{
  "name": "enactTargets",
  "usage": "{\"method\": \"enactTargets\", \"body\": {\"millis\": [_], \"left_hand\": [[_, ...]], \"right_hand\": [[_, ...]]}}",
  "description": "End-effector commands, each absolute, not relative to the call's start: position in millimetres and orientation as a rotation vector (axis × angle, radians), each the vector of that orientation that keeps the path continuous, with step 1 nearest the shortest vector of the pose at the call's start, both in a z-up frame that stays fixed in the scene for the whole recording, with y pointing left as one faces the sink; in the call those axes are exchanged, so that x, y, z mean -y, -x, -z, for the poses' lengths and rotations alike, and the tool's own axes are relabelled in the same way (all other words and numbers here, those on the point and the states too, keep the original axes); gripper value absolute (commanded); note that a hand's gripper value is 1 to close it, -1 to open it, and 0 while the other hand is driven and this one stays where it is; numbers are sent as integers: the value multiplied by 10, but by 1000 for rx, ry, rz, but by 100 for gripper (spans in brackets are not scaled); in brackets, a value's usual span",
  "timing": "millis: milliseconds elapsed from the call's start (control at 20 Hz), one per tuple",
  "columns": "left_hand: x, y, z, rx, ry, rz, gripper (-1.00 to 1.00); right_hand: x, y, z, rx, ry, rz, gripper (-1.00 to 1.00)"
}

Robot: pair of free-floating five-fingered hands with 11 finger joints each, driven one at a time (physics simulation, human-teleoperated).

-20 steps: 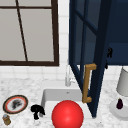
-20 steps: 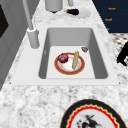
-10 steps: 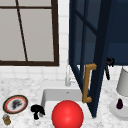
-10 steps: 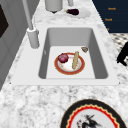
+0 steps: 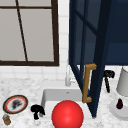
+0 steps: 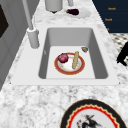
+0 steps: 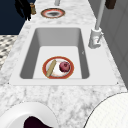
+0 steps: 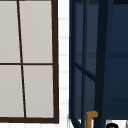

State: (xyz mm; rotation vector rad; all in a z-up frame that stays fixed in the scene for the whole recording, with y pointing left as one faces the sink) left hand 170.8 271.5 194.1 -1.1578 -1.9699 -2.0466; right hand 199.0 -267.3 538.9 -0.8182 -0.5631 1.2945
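Observation:
My left hand (image 5: 37,110) hovers by the sink's (image 5: 47,95) front left corner, fingers hanging loose and holding nothing. It also shows in the right side view, the left hand (image 7: 23,8) next to a small brown jar (image 7: 32,8). A black hand (image 6: 123,54) hangs off the counter's front edge in the left side view. My right hand (image 5: 108,75) floats just right of the open navy cabinet door (image 5: 100,57), beyond its wooden handle (image 5: 87,83), touching nothing. In the sink lies a red-rimmed plate (image 6: 58,68) with a red onion (image 6: 63,58) and a tan stick (image 6: 75,60).
A big red ball (image 5: 67,115) sits low in the front view, before the sink. A patterned plate (image 5: 15,104) and the jar (image 5: 6,119) stand at left. At right are a white plate (image 5: 113,108) with an eggplant (image 5: 120,103) and a pale canister (image 5: 123,81). The faucet (image 7: 96,37) rises behind.

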Motion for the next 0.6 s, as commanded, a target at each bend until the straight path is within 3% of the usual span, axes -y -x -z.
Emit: {"method": "enactTargets", "body": {"millis": [0, 550], "left_hand": [[-2715, -1708, -1941, 1970, 1158, 2047, 0], [-2715, -1708, -1941, 1970, 1158, 2047, 0]], "right_hand": [[2710, -1785, -5125, 607, 790, -1352, -100], [2709, -1401, -4616, 669, 725, -1410, -100]]}}
